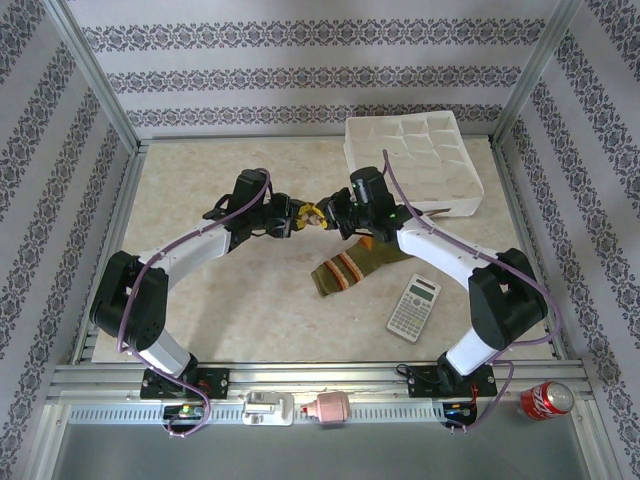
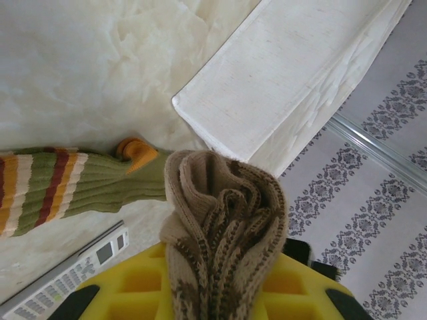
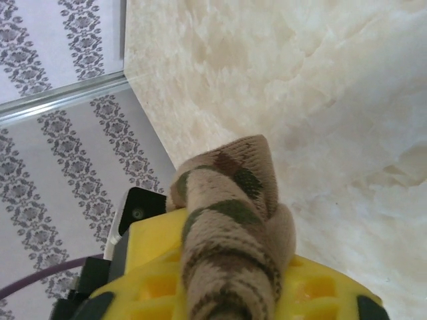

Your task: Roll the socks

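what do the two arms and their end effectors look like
The left arm and right arm have white link shells with black joint housings. A purple cable loops along each. The left end effector and right end effector have yellow fingers with a moulded grid of pockets.

tray [image 1: 455, 206] far R, calc [image 1: 414, 308] near R, green sock [image 1: 345, 272] mid, table [image 1: 190, 190] L open

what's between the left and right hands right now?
The bunched brown argyle sock; left hand and right hand are both shut on it. Both wrist views show it.
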Robot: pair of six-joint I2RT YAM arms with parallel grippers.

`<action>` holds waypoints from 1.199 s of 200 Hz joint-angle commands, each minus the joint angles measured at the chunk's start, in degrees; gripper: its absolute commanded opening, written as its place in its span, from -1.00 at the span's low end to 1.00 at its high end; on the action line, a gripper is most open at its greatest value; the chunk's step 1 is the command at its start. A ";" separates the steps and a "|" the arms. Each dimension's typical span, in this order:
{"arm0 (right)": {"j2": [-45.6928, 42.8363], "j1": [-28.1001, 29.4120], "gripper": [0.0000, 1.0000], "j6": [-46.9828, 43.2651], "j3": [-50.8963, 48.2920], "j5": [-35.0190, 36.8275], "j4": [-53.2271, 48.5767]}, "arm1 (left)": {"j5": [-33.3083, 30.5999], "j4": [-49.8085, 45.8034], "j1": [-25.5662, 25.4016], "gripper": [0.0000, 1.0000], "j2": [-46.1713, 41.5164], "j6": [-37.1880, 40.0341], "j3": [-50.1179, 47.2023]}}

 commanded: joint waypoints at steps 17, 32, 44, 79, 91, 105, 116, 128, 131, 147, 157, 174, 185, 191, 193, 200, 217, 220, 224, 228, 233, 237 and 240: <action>-4.32 -0.68 -1.00 -9.73 3.88 8.05 -11.08 | 1.79 0.49 -2.27 0.12 -2.43 -0.05 -0.35; -5.16 -1.03 -1.00 -13.22 4.85 9.95 -15.52 | 0.36 -1.73 -2.19 0.39 -3.35 1.63 0.50; -5.92 -1.37 -1.00 -16.95 5.67 11.48 -18.51 | -1.51 -4.96 -1.99 0.47 -4.51 3.38 1.31; -6.64 -4.43 -1.00 -31.52 11.47 17.14 -30.42 | -6.42 -16.21 -1.41 0.51 -8.49 11.75 4.03; -6.35 -6.06 -1.00 -37.35 13.56 20.02 -33.41 | -6.94 -18.87 -1.39 0.51 -9.45 14.76 4.48; -5.24 -8.09 -1.00 -44.61 16.37 23.12 -36.23 | -7.40 -21.16 -1.39 0.50 -10.75 18.34 4.45; -4.01 -9.57 -1.00 -49.47 18.24 25.12 -37.22 | -7.96 -22.67 -1.43 0.50 -11.91 20.92 4.02; -2.04 -11.19 -1.00 -54.36 20.37 25.81 -37.10 | -8.36 -23.65 -1.47 0.48 -13.19 23.44 3.45; -1.36 -11.60 -1.00 -55.17 21.14 26.00 -37.44 | -8.44 -23.97 -1.45 0.48 -13.52 23.93 3.25; 3.09 -13.27 -1.00 -60.80 25.98 26.31 -39.38 | -8.54 -24.95 -1.42 0.45 -15.16 26.67 2.43; 6.30 -13.94 -1.00 -63.73 29.52 26.52 -41.42 | -8.50 -25.04 -1.47 0.43 -16.21 28.26 1.89; 11.78 -14.00 -1.00 -67.66 35.14 28.70 -45.98 | -8.60 -25.79 -1.45 0.43 -17.98 30.66 1.13; 14.61 -13.95 -1.00 -69.02 37.48 30.10 -48.66 | -8.95 -26.88 -1.47 0.43 -18.96 32.34 1.04; 15.72 -13.89 -1.00 -69.34 38.34 30.73 -49.77 | -9.07 -27.28 -1.40 0.43 -19.50 33.12 0.98; 16.18 -13.87 -1.00 -69.36 38.56 30.89 -50.11 | -9.18 -27.35 -1.42 0.43 -19.65 33.26 0.88; 17.24 -13.86 -1.00 -69.42 39.17 31.42 -51.33 | -9.30 -27.66 -1.40 0.43 -20.38 33.63 0.64; 18.59 -13.54 -1.00 -69.37 39.76 32.39 -52.98 | -9.66 -27.78 -1.40 0.42 -21.88 33.56 -0.58; 18.76 -13.45 -1.00 -69.37 39.70 32.31 -53.00 | -9.76 -27.77 -1.42 0.42 -22.09 33.39 -0.77; 18.92 -13.35 -1.00 -69.33 39.47 32.15 -52.93 | -9.84 -27.71 -1.44 0.42 -22.41 33.20 -1.20; 19.04 -13.25 -1.00 -69.29 39.46 31.99 -52.93 | -9.98 -27.69 -1.46 0.42 -22.63 33.02 -1.54; 19.35 -13.12 -1.00 -69.13 39.47 31.93 -53.08 | -10.03 -27.56 -1.43 0.42 -22.92 32.77 -2.03; 19.60 -13.01 -1.00 -69.11 39.64 31.91 -53.29 | -10.12 -27.45 -1.47 0.42 -23.11 32.55 -2.42; 19.78 -12.87 -1.00 -69.11 39.69 31.86 -53.39 | -10.13 -27.43 -1.42 0.42 -23.24 32.36 -2.64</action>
